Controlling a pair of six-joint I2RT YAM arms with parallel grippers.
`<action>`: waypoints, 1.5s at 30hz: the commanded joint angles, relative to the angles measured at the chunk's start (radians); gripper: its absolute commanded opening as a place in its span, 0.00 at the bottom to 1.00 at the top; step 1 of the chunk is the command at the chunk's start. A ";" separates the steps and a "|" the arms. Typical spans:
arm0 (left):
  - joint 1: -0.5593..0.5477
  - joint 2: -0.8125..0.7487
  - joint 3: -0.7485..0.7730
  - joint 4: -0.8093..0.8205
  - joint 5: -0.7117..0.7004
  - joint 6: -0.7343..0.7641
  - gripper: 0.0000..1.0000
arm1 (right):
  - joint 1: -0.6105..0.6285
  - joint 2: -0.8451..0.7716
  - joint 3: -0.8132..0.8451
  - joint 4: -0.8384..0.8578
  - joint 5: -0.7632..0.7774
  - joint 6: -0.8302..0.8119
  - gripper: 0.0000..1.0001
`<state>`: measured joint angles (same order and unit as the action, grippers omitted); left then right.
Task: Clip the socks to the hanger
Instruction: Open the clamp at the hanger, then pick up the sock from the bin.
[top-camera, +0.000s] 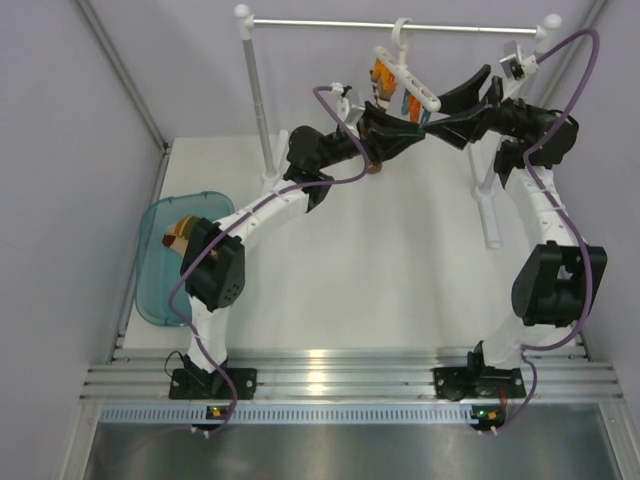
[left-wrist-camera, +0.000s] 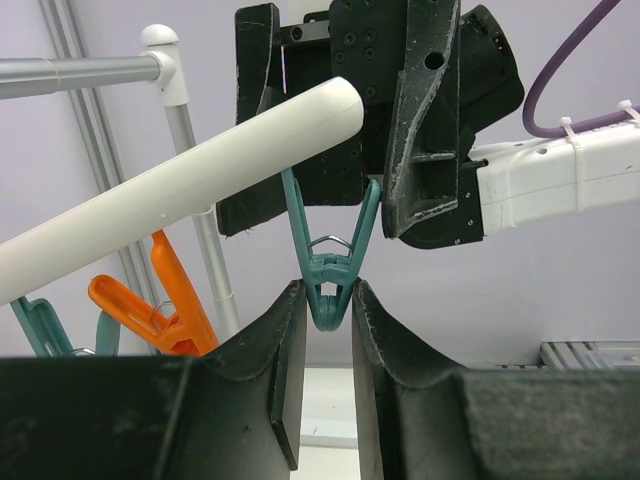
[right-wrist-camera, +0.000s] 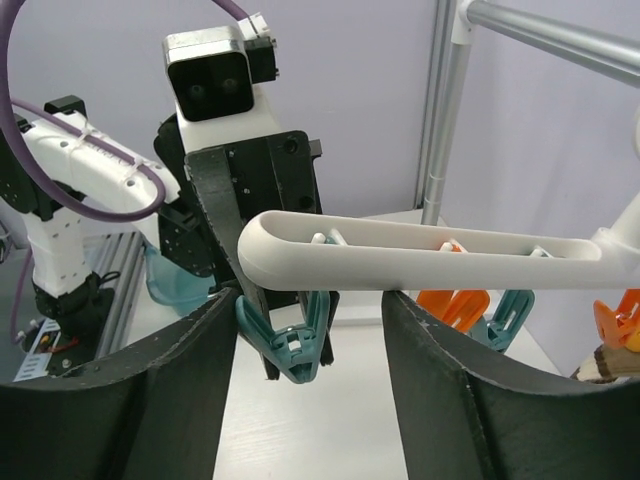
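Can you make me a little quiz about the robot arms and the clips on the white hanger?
1. True or false: the left tool is pinching a teal plastic clip that hangs under the slim white plastic hanger bar.
2. What colour is the clip next to the teal one? A red, B orange, C black.
3. Fill in: the jaws of the right tool stand ____ on either side of the hanger bar's end.

Key: 1 true. 2 B, the orange plastic clip. 3 open.

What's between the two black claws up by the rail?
The end of the white hanger and its teal clip, which the left gripper pinches; the left wrist view shows them, with the right gripper beyond.
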<state>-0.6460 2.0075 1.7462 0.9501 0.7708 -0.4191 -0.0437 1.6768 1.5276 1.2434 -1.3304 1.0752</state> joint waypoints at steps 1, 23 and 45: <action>0.008 -0.013 0.009 0.064 0.010 -0.001 0.13 | 0.005 -0.019 0.046 0.077 0.028 0.014 0.57; 0.019 -0.117 -0.111 0.009 0.002 0.046 0.67 | 0.016 -0.022 0.042 0.054 0.042 0.042 0.00; 0.854 -0.693 -0.330 -1.694 -0.111 0.738 0.64 | -0.038 0.003 0.043 0.019 0.048 0.043 0.00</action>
<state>0.1215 1.3251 1.4471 -0.3515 0.6559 0.0650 -0.0742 1.6806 1.5276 1.2316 -1.3102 1.1309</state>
